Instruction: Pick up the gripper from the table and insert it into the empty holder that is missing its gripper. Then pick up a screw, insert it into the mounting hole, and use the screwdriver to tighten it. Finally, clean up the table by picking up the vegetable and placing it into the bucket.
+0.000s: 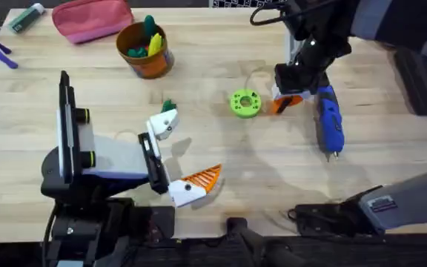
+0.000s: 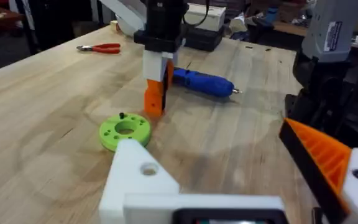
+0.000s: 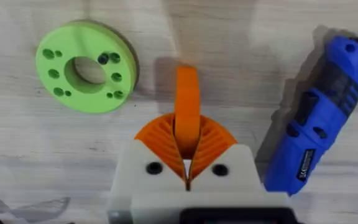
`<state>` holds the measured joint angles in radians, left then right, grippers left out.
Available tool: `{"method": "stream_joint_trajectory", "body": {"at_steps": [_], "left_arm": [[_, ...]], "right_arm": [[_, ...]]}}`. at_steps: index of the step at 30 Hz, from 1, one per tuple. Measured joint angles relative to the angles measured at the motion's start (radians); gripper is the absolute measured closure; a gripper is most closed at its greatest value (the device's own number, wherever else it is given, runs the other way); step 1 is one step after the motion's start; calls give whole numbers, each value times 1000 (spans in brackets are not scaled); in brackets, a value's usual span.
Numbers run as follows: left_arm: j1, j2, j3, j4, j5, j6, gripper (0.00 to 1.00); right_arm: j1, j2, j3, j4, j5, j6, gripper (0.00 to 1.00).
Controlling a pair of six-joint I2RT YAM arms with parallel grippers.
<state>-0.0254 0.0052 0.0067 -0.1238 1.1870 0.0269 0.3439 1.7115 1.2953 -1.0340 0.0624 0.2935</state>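
My right gripper (image 1: 288,102) is shut on the small orange gripper (image 3: 187,93), holding it upright just above the table beside the lime-green disc (image 1: 245,102). The same orange gripper (image 2: 155,99) hangs in the right arm's fingers in the left wrist view. The blue screwdriver (image 1: 330,123) lies just right of that gripper. My left gripper (image 1: 187,152) is open at the lower middle. One of its fingers is the bare white holder (image 2: 135,180); the other carries an orange pad (image 2: 328,155). The dark-green vegetable (image 1: 169,106) lies by the holder's tip. The bucket (image 1: 145,50) stands at the back.
A small dark screw (image 2: 122,116) stands in the green disc (image 2: 125,130). The bucket holds green and yellow toy pieces. A pink pouch (image 1: 91,18) and markers (image 1: 27,18) lie at the back left. Red pliers (image 2: 101,48) lie far off on the table.
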Motion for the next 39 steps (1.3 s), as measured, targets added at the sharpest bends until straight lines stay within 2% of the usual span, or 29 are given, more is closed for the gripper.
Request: {"method": "stream_joint_trajectory", "body": {"at_steps": [9,18,23,27,31,39], "left_arm": [[0,0,0,0,0,0,16],[0,0,0,0,0,0,15],[0,0,0,0,0,0,14],[0,0,0,0,0,0,12],[0,0,0,0,0,0,15],[0,0,0,0,0,0,15]], "right_arm": [[0,-35,0,-15,-27,16,987],[0,-368,0,-44,-34,88,987],[39,-472,0,-27,-34,125,987],[120,-526,-20,113,-48,145,987],[191,-592,-117,329,-83,152,987],[183,-648,-269,520,-170,160,987]]}}
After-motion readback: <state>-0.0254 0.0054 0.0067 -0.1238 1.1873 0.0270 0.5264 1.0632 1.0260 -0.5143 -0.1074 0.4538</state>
